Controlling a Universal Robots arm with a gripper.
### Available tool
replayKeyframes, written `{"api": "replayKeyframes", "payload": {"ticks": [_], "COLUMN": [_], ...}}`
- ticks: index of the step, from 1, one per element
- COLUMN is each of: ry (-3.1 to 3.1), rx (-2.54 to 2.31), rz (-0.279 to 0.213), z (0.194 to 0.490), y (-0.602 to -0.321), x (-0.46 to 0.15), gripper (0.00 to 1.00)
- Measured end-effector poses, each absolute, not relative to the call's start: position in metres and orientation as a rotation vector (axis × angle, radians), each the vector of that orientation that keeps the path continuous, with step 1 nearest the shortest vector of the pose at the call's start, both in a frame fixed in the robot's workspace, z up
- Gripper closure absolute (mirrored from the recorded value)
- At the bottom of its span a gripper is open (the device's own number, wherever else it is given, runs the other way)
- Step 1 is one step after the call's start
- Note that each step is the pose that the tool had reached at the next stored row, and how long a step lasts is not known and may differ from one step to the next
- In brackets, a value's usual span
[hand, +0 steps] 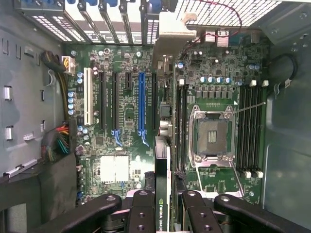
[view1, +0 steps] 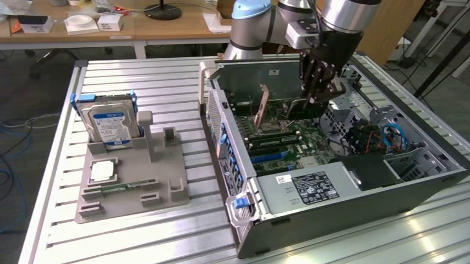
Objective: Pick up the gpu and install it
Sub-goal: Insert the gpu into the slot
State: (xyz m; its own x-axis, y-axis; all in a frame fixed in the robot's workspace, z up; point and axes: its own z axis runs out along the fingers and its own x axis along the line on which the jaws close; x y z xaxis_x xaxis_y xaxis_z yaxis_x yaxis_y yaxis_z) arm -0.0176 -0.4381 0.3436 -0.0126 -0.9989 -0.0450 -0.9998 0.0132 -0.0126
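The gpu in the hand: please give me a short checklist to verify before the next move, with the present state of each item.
1. The gpu is gripped by the hand: ok.
2. The card is over the motherboard, inside the open case: ok.
3. The blue slot is free of other cards: ok.
4. The card edge is lined up with its slot: cannot tell.
5. The card is seated: not ok, it appears raised above the board.
6. The hard drive stands outside, on the grey holder: ok.
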Motion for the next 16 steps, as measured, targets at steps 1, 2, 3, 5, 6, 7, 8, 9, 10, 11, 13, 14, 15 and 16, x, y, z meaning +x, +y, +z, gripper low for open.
{"api": "replayKeyframes", "payload": {"ticks": [1, 2, 3, 5, 6, 7, 8, 9, 10, 11, 13, 14, 15, 16], "ry": [2.206, 2.206, 2.206, 2.206, 2.206, 2.206, 2.206, 2.206, 2.206, 2.206, 2.206, 2.206, 2.206, 2.206], "rx": [-2.178, -2.178, -2.178, -2.178, -2.178, -2.178, -2.178, -2.177, -2.177, -2.177, -2.177, -2.177, -2.177, -2.177], "rz": [0.035, 0.035, 0.035, 0.035, 0.036, 0.036, 0.036, 0.036, 0.036, 0.036, 0.037, 0.036, 0.036, 0.036], "z": [0.3435, 0.3435, 0.3434, 0.3433, 0.3433, 0.3433, 0.3433, 0.3433, 0.3433, 0.3433, 0.3432, 0.3432, 0.3431, 0.3429], "y": [-0.4381, -0.4382, -0.4382, -0.4381, -0.4381, -0.4381, -0.4381, -0.4381, -0.4381, -0.4382, -0.4382, -0.4382, -0.4382, -0.4382], "x": [-0.0176, -0.0177, -0.0177, -0.0177, -0.0177, -0.0177, -0.0177, -0.0177, -0.0177, -0.0177, -0.0177, -0.0178, -0.0177, -0.0177], "gripper": [0.74, 0.74, 0.74, 0.74, 0.74, 0.74, 0.74, 0.74, 0.74, 0.74, 0.74, 0.74, 0.74, 0.74]}}
